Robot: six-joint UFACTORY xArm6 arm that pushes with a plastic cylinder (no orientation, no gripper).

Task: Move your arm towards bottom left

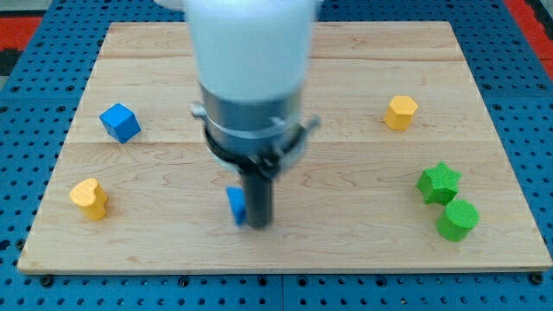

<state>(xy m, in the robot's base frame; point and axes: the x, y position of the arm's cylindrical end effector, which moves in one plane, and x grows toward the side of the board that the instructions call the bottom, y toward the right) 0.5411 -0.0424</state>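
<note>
My tip [258, 225] rests on the wooden board [346, 233] at the lower middle of the view. A small blue block [235, 205] sits right against the rod's left side, partly hidden by it, so its shape is unclear. A blue cube [119, 122] lies at the view's left. A yellow heart-shaped block [89, 198] lies at the lower left, well to the left of my tip.
A yellow hexagonal block [400, 112] lies at the upper right. A green star block [438, 182] and a green cylinder-like block [457, 219] sit close together at the lower right. The arm's white and grey body [251, 78] hides the board's upper middle.
</note>
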